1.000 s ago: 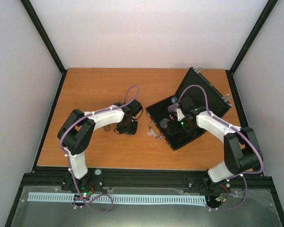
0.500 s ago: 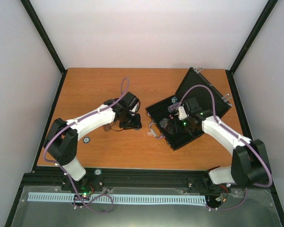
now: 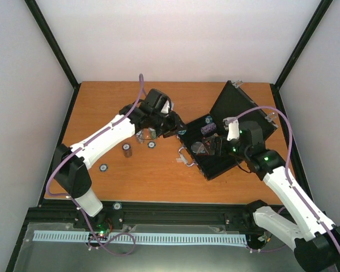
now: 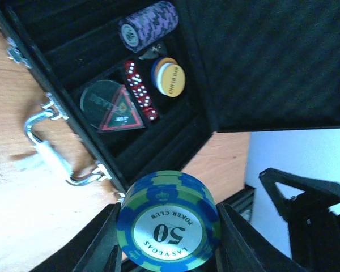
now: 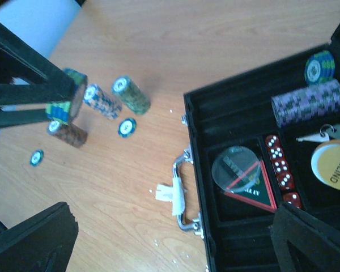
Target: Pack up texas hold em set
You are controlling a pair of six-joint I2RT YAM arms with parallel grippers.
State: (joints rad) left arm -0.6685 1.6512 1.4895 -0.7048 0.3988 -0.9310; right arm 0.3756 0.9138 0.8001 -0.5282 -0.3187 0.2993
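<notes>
- Black foam lines the open case [image 4: 175, 141] on the right side of the wooden desk [image 3: 113, 102]. Its lid [image 3: 232, 105] is propped up behind, and its silver handle [image 5: 178, 181] faces the loose chips.
- The left end effector [image 4: 169, 238] is clenched on a blue-and-green chip stack [image 4: 169, 218] whose face reads "50". It holds the stack in the air near the case's left rim, not yet over any groove.
- Packed inside are a purple chip stack [image 5: 309, 102], a second blue-green stack [image 5: 319, 66], a row of red dice [image 5: 280, 164] and a yellow disc [image 5: 331, 161] marked "Big Blind".
- Left out on the desk are a green stack [image 5: 131, 94] and a blue stack [image 5: 102, 101], both standing upright. A brown stack [image 5: 68, 133] and two single chips [image 5: 126, 127] lie near them.
- The right end effector [image 3: 218, 146] hangs over the near part of the case, fingers spread wide with nothing between them.
- The step in hand looks like taking one more stack to the tray, with packing partway done and several chips yet to collect.
- The next move likely calls for bringing the held stack over a free groove and turning it to lie along that groove. It should be let go low so the chips do not fan out, with the right arm kept clear of the path.
</notes>
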